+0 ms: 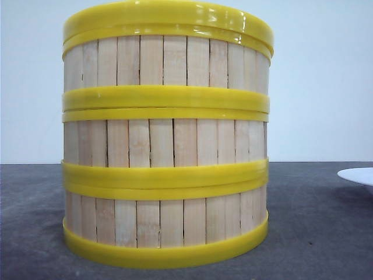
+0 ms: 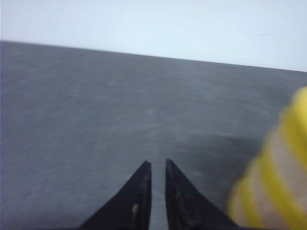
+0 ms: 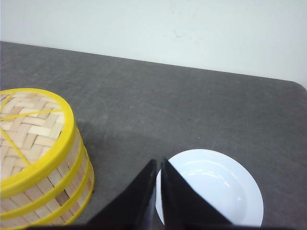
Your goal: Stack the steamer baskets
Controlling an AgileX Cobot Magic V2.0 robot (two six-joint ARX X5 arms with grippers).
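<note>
plate (image 1: pixel 360 175) cut by edge; baskets (image 2: pixel 278 177) blurred

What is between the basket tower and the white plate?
Nothing: only bare dark table separates the baskets from the plate, seen in the right wrist view.

yellow-banded pale steamer baskets (image 1: pixel 166 140), white plate (image 3: pixel 216 184)

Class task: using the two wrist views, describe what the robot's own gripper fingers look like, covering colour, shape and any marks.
Left gripper: two matte black fingers, wide at the base, tapering to sharp tips; one finger carries a small pale fleck. Right gripper: the same black, wedge-shaped pair, no marks visible. No cables or arm links show in either view.
</note>
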